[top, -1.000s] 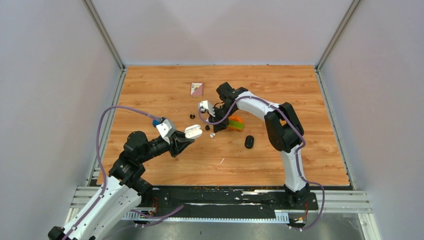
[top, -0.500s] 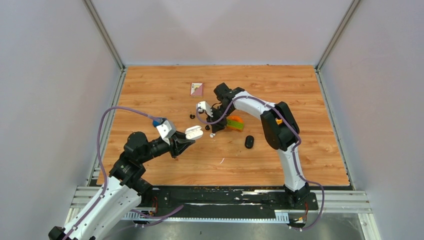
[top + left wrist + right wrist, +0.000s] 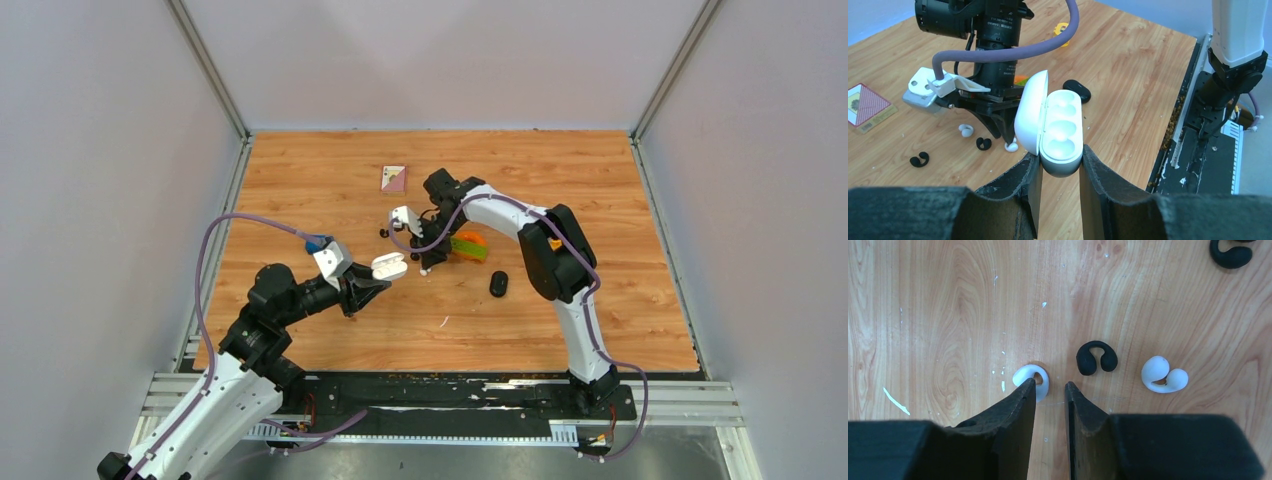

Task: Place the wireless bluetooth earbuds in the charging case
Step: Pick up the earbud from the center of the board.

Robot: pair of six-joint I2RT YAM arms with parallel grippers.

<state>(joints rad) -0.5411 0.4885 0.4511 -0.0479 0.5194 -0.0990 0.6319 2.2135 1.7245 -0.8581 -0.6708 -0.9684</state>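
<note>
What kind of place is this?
Probably a robot test cell in a lab: a left arm and a right arm fixed at the edge of a wooden table, with plain walls on three sides.

Right wrist view: black earbud (image 3: 1230, 252) at 1 o'clock, cut off by top edge. White earbud (image 3: 1032, 377) partly under fingertip of right gripper (image 3: 1049, 386).
Left wrist view: card (image 3: 865, 105) at 9 o'clock, clipped by left edge. Orange toy (image 3: 1021, 79) mostly behind right arm (image 3: 998, 30). Charging case (image 3: 1060, 120) base hidden between left gripper (image 3: 1059, 155) fingers.
Top view: another black earbud (image 3: 384, 233) mere speck, shape untellable.
</note>
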